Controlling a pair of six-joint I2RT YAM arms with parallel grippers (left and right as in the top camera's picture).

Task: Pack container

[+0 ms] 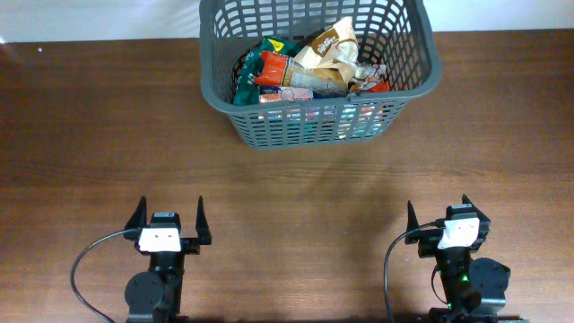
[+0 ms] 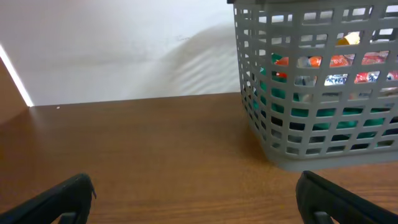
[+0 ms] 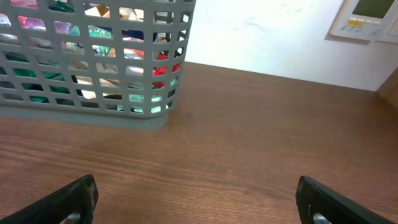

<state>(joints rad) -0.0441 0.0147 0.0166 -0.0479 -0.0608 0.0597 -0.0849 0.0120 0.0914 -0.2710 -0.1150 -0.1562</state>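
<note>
1. Fingers spread wide, gripping nothing: left gripper (image 1: 169, 210), right gripper (image 1: 439, 212), both raised at near table (image 1: 90, 135) edge.
2. Brown wood surface; white wall (image 2: 124, 43) behind, control panel (image 3: 367, 18) at right.
3. Container (image 1: 318, 127) upright at far centre, full of food packets (image 1: 309, 67), well apart from both.
4. Open tabletop either side.

The basket (image 1: 314, 127) is dark grey, its walls a lattice of slots. The packets (image 1: 309, 67) inside show orange, green, tan, red and white. The table (image 1: 99, 135) is brown with fine wood grain. The wall (image 2: 124, 50) is white.
</note>
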